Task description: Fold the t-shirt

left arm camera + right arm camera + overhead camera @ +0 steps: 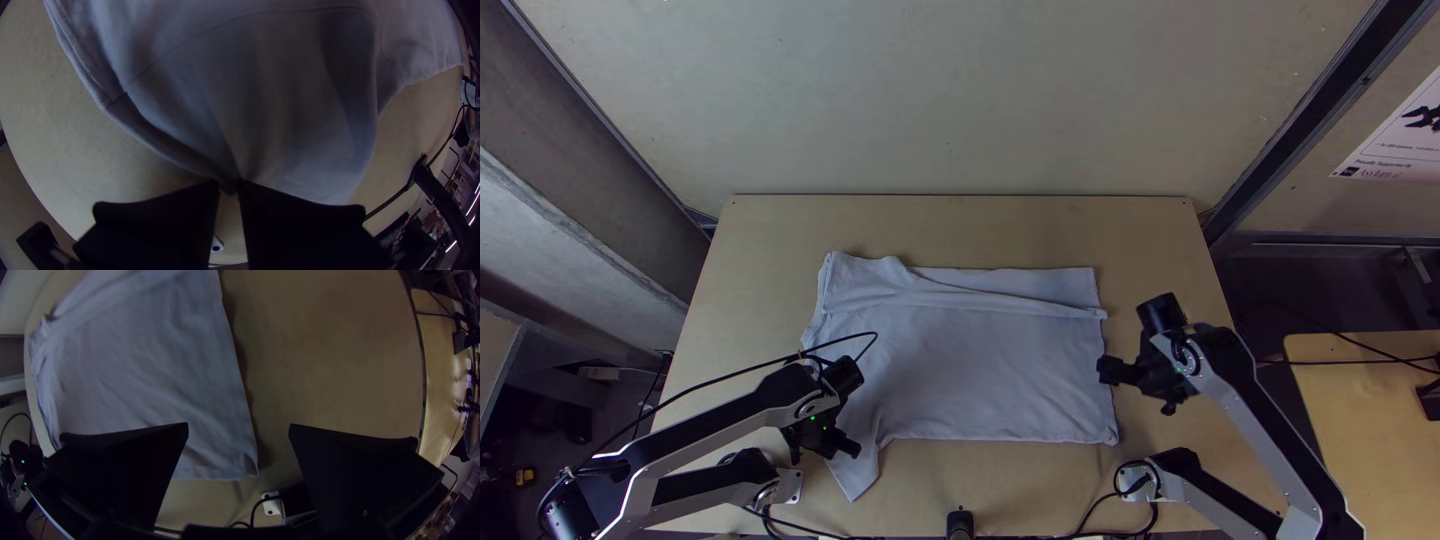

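A pale t-shirt (980,370) lies across the table, its far part folded over in a band, with a sleeve sticking out at the near left. My left gripper (852,450) is over the sleeve side. In the left wrist view my left gripper (229,190) is shut on the shirt's edge, and the cloth (280,110) draws together in creases toward its tips. By the shirt's right edge is my right gripper (1106,372). In the right wrist view my right gripper (239,425) stands open above the shirt (155,375) near its corner, its fingers wide apart.
Wooden table (1040,492) shows around the shirt. A small black post (960,522) stands at the table's near edge, with cables running beside it. A second table (1370,430) is off to the right.
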